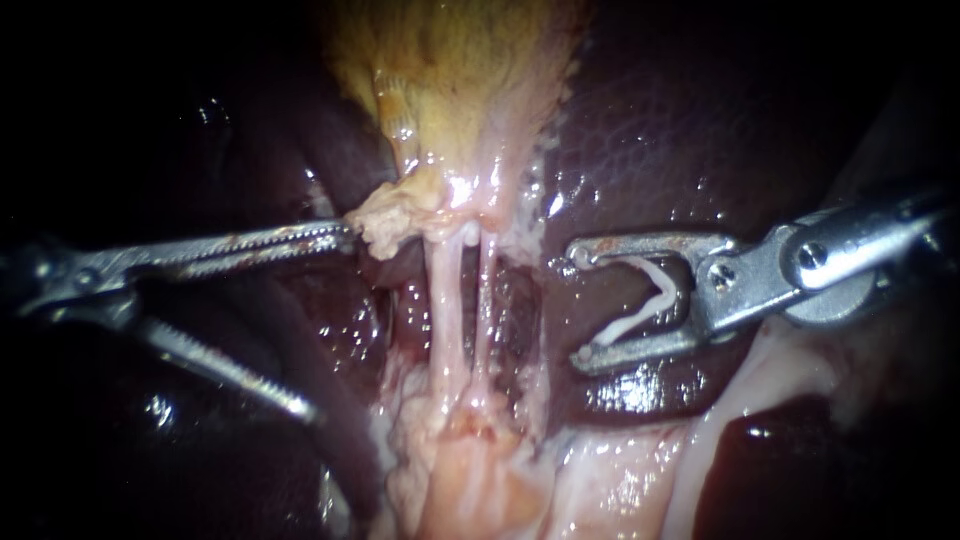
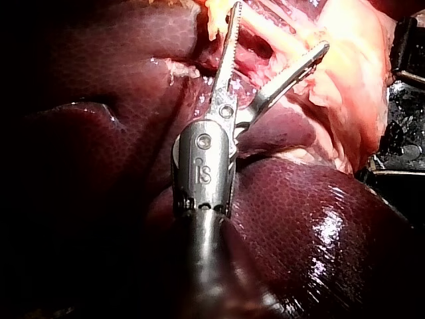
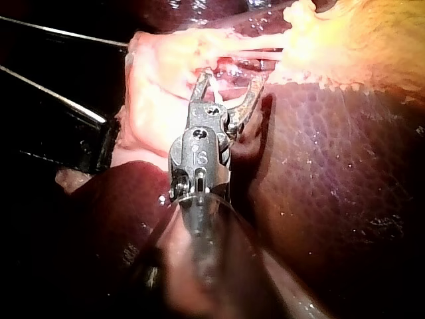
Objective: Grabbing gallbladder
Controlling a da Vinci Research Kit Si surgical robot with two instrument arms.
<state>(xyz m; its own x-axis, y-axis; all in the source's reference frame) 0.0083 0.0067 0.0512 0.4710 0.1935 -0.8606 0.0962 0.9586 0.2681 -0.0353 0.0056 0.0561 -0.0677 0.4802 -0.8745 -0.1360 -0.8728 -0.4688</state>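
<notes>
The background is dark, wet liver point(image 1: 700, 120) on all sides of the gallbladder point(image 1: 450, 60), the yellow body. Below the gallbladder two pale tubes point(image 1: 445, 310) are stretched. My left instrument point(image 1: 325, 322) has its jaws spread wide. The upper jaw touches a pale lump point(image 1: 385, 222) at the gallbladder's lower end, but nothing is pinched. So I judge the grab is not yet made, and the closing is left to do. My right instrument point(image 1: 582, 303), beyond the tubes from the lump, carries a white clip point(image 1: 645, 300) between its wide jaws. Only the endoscope view shows this clip clearly. The left wrist view shows just my left instrument and its gap.
</notes>
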